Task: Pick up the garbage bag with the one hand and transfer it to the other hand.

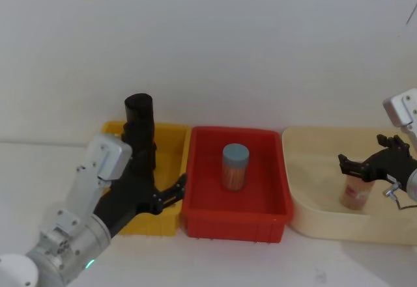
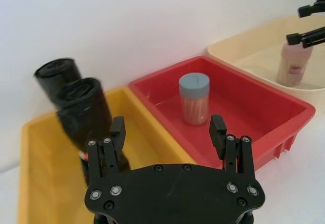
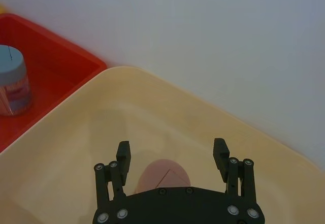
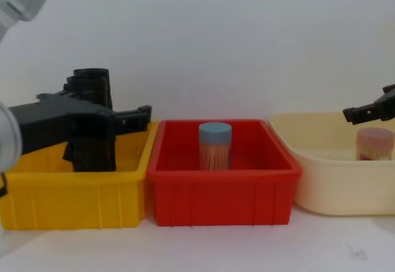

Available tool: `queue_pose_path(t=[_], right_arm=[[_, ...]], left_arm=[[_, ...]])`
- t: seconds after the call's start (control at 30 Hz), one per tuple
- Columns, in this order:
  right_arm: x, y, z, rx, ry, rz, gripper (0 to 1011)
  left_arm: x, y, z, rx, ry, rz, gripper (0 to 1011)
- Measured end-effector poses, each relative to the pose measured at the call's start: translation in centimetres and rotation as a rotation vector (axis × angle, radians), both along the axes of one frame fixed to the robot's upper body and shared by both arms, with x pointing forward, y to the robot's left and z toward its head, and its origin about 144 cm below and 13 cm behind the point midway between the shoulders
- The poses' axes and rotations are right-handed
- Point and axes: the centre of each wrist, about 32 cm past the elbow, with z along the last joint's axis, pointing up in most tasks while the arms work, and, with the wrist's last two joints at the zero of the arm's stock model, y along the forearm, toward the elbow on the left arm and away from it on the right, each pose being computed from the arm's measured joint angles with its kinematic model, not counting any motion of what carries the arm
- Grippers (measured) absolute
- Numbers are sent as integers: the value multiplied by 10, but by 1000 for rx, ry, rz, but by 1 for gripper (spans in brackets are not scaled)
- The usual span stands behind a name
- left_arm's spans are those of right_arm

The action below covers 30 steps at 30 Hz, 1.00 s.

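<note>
Simply tall, black, tightly rolled garbage bag (image 2: pixel 84 113)

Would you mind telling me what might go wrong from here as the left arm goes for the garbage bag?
The garbage bag sits to one side of the open left gripper, outside its gap, so advancing might tip it.
A second black roll stands close behind it and may be bumped or grabbed instead.
The right gripper hovers open over a jar in the beige bin, so the handover probably needs a long carry.
</note>
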Motion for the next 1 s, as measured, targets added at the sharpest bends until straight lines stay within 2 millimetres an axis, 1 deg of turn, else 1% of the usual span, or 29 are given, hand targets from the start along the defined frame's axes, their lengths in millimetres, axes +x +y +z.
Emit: queue_pose_path(t=[0.2, 0.47, 0.63, 0.67, 0.77, 0.97, 1.0], right_arm=[[0, 0, 0, -1, 0, 0, 1000], [0, 0, 0, -1, 1, 0, 1000], [0, 0, 0, -1, 1, 0, 1000], [0, 0, 0, -1, 1, 0, 999], [0, 0, -1, -1, 1, 0, 1000], [0, 0, -1, -1, 1, 0, 1000], [0, 0, -1, -1, 1, 0, 1000]], left_arm=[[-10, 9, 6, -2, 30, 55, 1001], [-8, 20, 14, 6, 56, 122, 1001], [5, 30, 19, 15, 74, 150, 1001], [5, 30, 19, 15, 74, 150, 1001], [14, 35, 21, 16, 84, 147, 1001], [33, 42, 23, 9, 109, 123, 1001], [39, 44, 24, 6, 116, 114, 1001]])
